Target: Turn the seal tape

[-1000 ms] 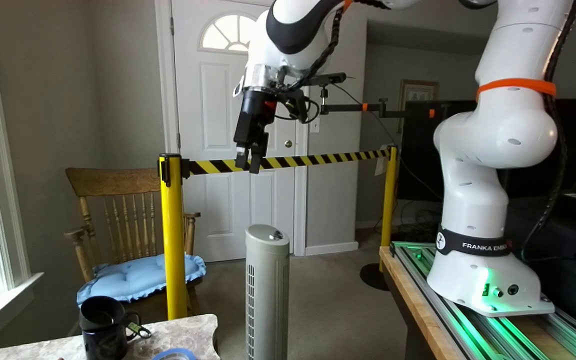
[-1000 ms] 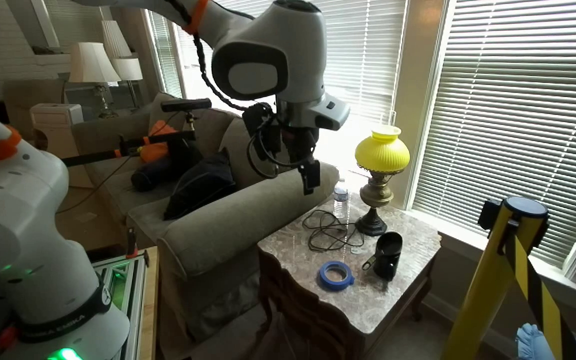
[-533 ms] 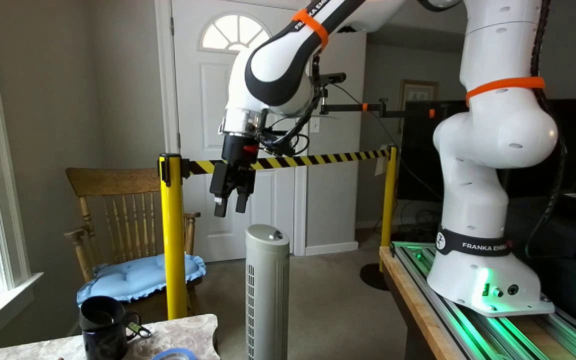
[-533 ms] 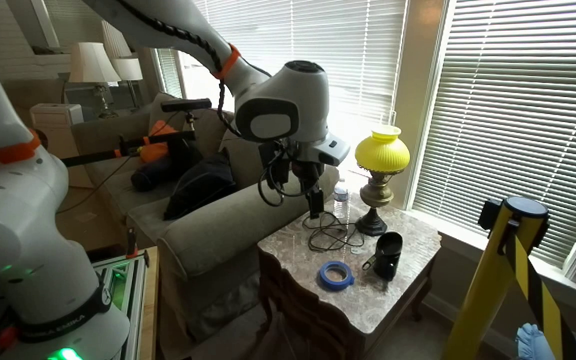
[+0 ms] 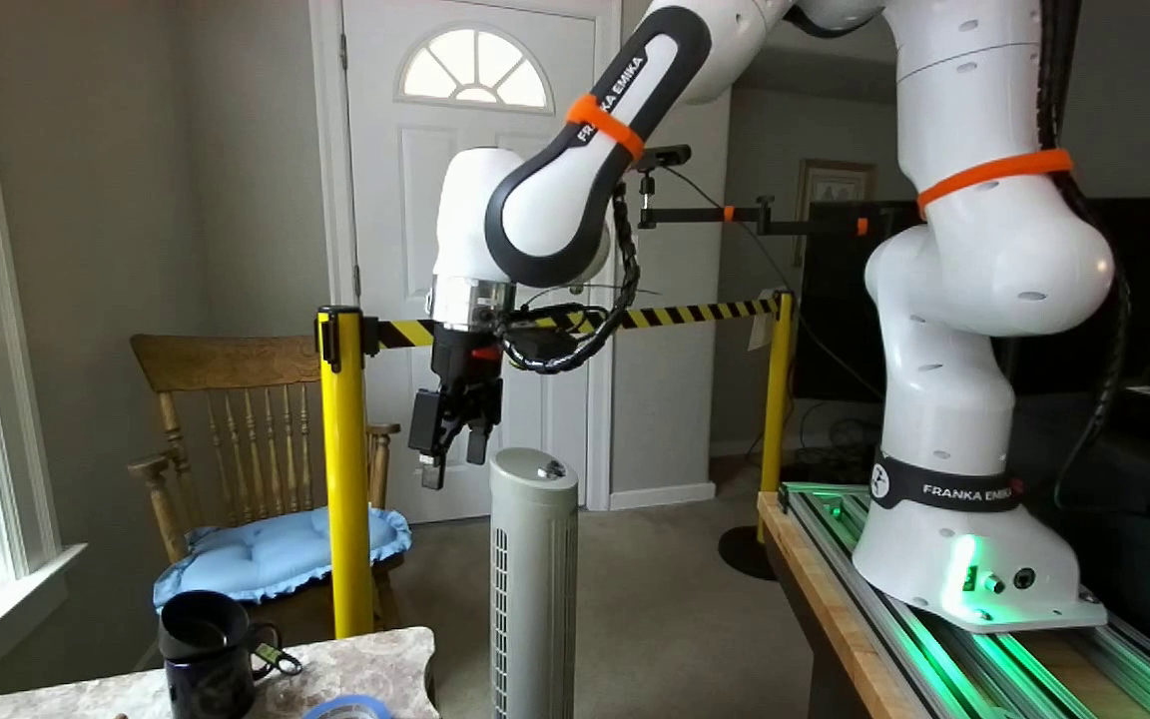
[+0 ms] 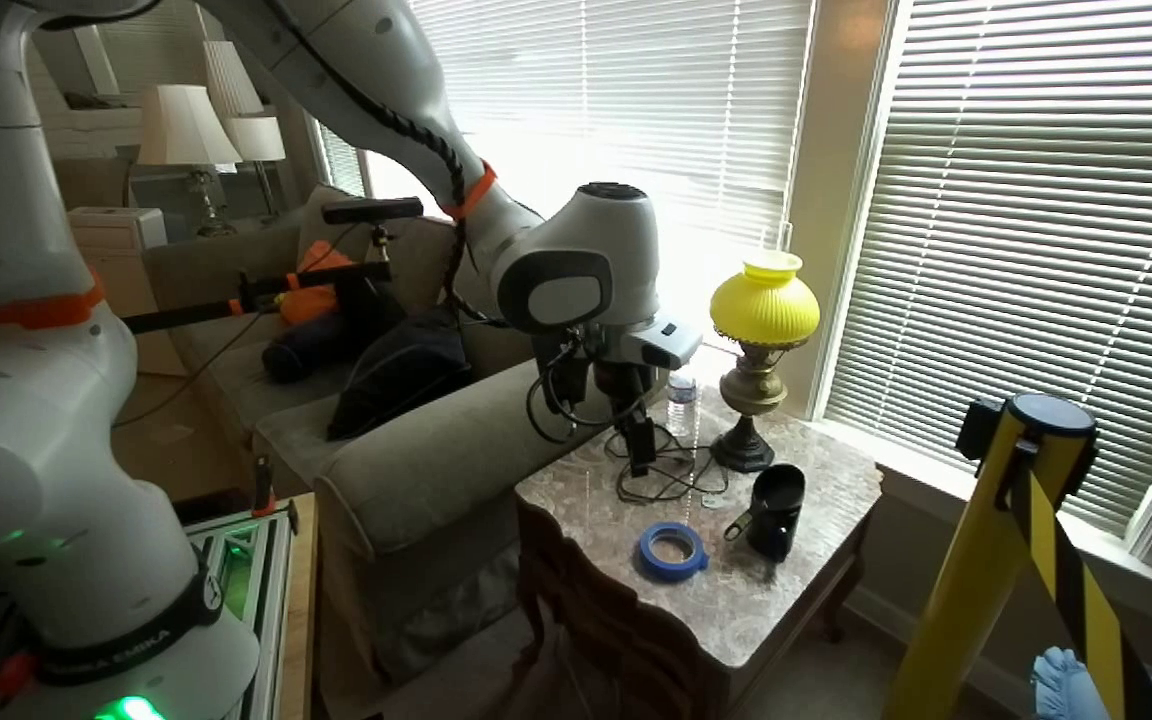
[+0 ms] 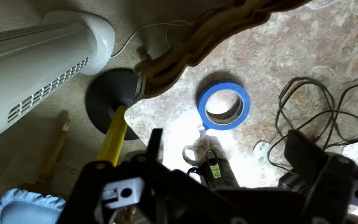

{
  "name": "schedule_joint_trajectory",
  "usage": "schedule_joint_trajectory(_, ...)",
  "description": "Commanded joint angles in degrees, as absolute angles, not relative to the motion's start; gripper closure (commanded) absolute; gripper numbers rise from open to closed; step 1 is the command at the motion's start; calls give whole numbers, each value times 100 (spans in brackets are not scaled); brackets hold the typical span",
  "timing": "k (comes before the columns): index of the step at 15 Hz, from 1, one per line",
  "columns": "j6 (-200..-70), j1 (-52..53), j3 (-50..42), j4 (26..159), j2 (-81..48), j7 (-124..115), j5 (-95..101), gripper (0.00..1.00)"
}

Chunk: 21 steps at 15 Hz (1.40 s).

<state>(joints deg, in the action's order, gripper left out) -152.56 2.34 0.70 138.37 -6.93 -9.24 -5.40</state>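
Note:
A roll of blue tape lies flat on a marble-topped side table [image 6: 591,500]. The blue tape [image 6: 671,573] is near the table's front edge in an exterior view, and only its top edge [image 5: 347,707] shows at the bottom of the picture in an exterior view. In the wrist view the whole blue ring [image 7: 246,104] shows, with a short loose end at its lower left. My gripper [image 5: 454,461] points down, open and empty, well above the table; it also shows in an exterior view [image 6: 642,460]. In the wrist view its fingers [image 7: 225,143] are wide apart, and the tape lies beyond them.
A black mug [image 6: 774,520] with a tagged key ring on its handle stands beside the tape. A loose black cable [image 6: 671,485], a water bottle [image 6: 681,405] and a yellow-shaded lamp [image 6: 764,305] are farther back. A tower fan [image 5: 535,589] and a yellow post [image 5: 345,479] stand nearby.
The arm has reached out and come down; the gripper is lower and farther left in an exterior view, closer to the table. It stays open. The tape and mug have not moved.

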Motion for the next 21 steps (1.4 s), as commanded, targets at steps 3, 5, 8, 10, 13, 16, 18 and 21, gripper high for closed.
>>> schedule_joint_trajectory(3, -15396, 289, -30, 13754, -870, -1524, 179, 0)
schedule_joint_trajectory(5, -15397, 325, -65, 13721, -907, -1665, 316, 0)
schedule_joint_trajectory(8, -15397, 334, -72, 13704, -911, -1679, 336, 0)
schedule_joint_trajectory(10, -15124, 254, 25, 13331, -1297, -1397, -34, 0)
schedule_joint_trajectory(13, -15196, 249, -11, 12820, -1901, -1325, -114, 0)
schedule_joint_trajectory(16, -15280, 197, 38, 12316, -2553, -1043, -182, 0)
schedule_joint_trajectory(18, -15268, 205, 79, 12006, -2932, -848, -156, 0)
schedule_joint_trajectory(21, -15305, 109, 239, 11573, -3507, -469, -249, 0)
